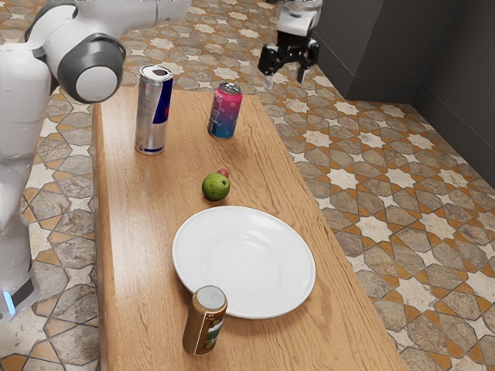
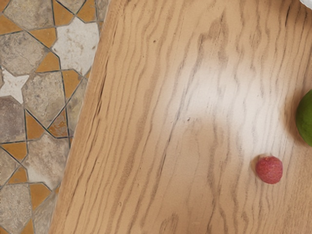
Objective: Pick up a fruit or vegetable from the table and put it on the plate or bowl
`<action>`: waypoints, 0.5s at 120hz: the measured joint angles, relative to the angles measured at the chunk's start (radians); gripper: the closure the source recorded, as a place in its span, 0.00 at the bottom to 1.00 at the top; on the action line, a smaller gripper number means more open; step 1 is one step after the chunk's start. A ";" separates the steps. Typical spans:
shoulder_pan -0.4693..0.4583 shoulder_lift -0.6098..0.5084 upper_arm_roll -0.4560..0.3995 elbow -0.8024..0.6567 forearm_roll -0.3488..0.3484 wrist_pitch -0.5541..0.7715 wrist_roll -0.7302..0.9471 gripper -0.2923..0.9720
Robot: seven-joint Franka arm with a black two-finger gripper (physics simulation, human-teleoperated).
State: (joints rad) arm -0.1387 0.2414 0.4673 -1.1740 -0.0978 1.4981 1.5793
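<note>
Green and rounded, the fruit lies on the wooden table, well below the hand and apart from it, toward the camera in the exterior view. A small red fruit sits just beside it on the side nearer the hand, whether touching it I cannot tell. In the wrist view the red fruit lies on bare wood with a sliver of the green fruit near it, and the table's edge and the patterned floor tiles lie off to the other side.

The gripper hangs high in the air above the table's far end, fingers pointing down, parted wide, with nothing between them. The arm's white shoulder and grey joint stand at the exterior view's left.

The white plate lies beyond the green fruit from the hand, bare. Farther still from the hand, a brown can stands against the plate's near rim. A pink and blue can stands upright near and below the hand. A taller silver and blue can stands farther off, toward the arm's base.
</note>
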 joint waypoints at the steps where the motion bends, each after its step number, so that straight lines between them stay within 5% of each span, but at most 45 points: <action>1: -0.001 0.002 -0.005 0.002 -0.002 0.000 0.000 0.23; 44: 0.001 0.008 -0.030 0.018 -0.027 -0.002 0.000 0.23; 60: -0.110 -0.238 -0.073 0.241 0.021 -0.071 -0.002 0.23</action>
State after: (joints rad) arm -0.2489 0.0034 0.3946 -0.9332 -0.0771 1.4275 1.5771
